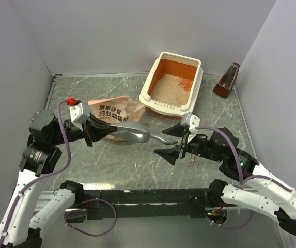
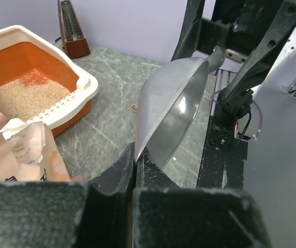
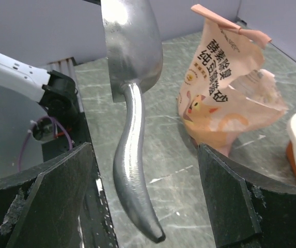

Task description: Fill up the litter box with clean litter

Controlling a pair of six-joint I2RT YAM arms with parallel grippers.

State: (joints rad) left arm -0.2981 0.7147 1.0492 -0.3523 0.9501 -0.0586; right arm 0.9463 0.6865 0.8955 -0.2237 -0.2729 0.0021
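Looks like a robot test cell in a lab, not a home. Boxed in by plain pale panels (image 1: 111,31) on three sides of a grey-green marbled table top (image 1: 117,160). Cabled left arm (image 1: 39,155) and right arm (image 1: 251,175) bolted to a black rail (image 1: 153,196) along the bottom edge, a wooden metronome (image 1: 228,81) at upper right.

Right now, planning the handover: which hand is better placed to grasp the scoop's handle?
Right. The right hand, open, straddles the metal scoop's handle; the left hand is shut on the bowl's rim, far from the handle.
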